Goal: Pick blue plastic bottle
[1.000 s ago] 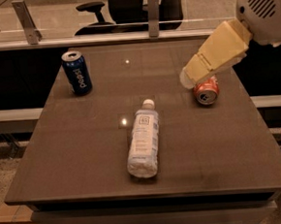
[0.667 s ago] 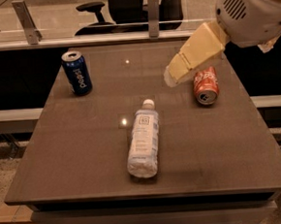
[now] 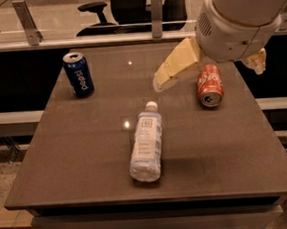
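The gripper hangs above the back right part of the table, toward the right of the picture, and holds nothing. Its fingers stand wide apart: one cream finger slants down toward the middle of the table, while the other shows only as a stub past the bulky white wrist. Seen from here, the gap between them falls over the red can, which lies on its side with its top facing the camera. Whether the gripper is near the can or well above it I cannot tell.

The bottle is what counts. It lies on its side near the middle of the table, nearer the front edge than the gripper is. From the gripper it lies toward the camera and toward the left of the picture, well apart from the fingers. Its long axis runs from front to back with a slight lean. The white cap points away toward the back and a touch to the right, and the crumpled base sits closest to the front edge. The lower fingertip is closer to the cap end than to the base.

As I judge it, the reach is under way but no grasp has begun. The coming move calls for the wrist to travel forward and down, and to turn so the fingers close across the bottle's width — not along its length.

The arm comes in from the upper right corner, with its thick white housing tilted down over the table. A blue can stands upright at the back left — well out of the path.
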